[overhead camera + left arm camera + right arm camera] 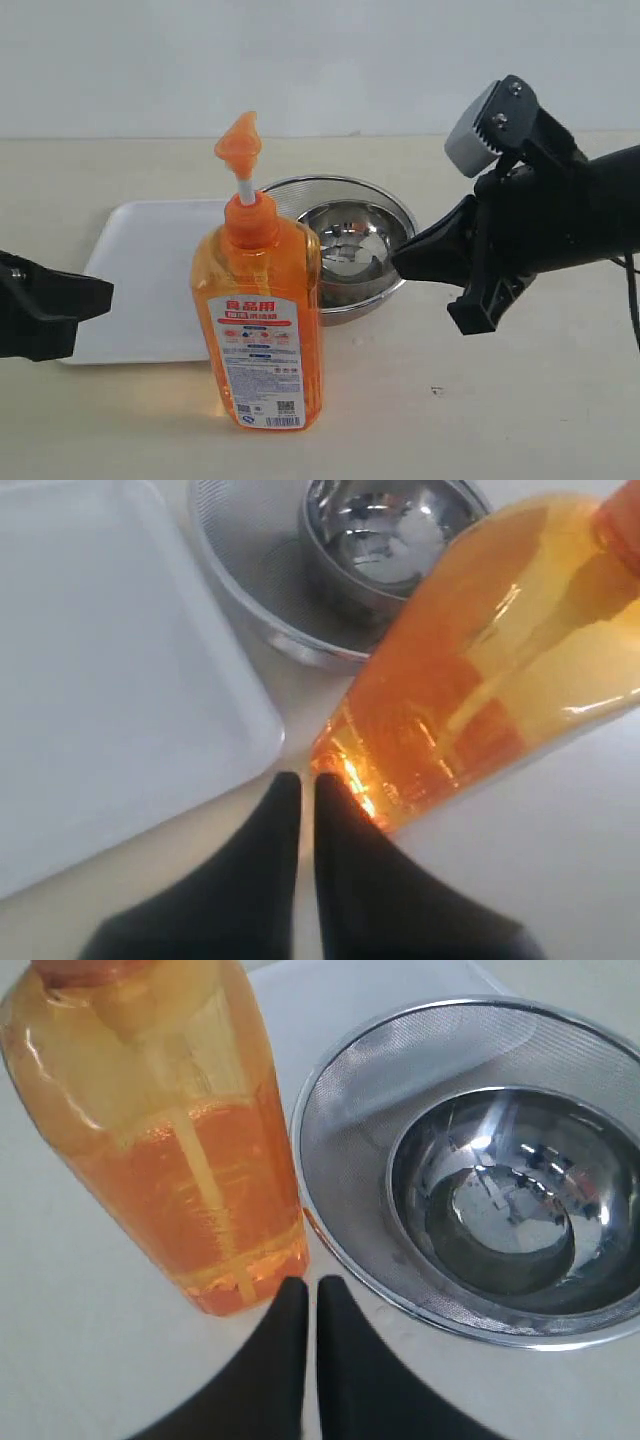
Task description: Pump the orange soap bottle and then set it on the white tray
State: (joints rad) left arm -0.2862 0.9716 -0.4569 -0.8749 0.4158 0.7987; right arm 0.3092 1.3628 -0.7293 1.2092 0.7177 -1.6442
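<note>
Your orange soap bottle point(258, 330) stood upright on the table at the lower centre of the exterior frame. Its pump head point(239, 143) was raised on its white stem, which I read as not pressed at that moment. The bottle sat in front of the white tray point(140, 260), just off its near corner and not on it, so the placing was not yet done. The mesh bowl point(300, 190), with a steel bowl point(360, 240) inside it, lay behind and to the right.

You had the left gripper point(105, 297) low at the left edge and the right gripper point(395, 262) at mid-right. Both were clenched on nothing and clear of the bottle, flanking it, probably ready to steady and press.

The bottle hid part of the tray, the left arm was cut off, and the label print was unreadable.
</note>
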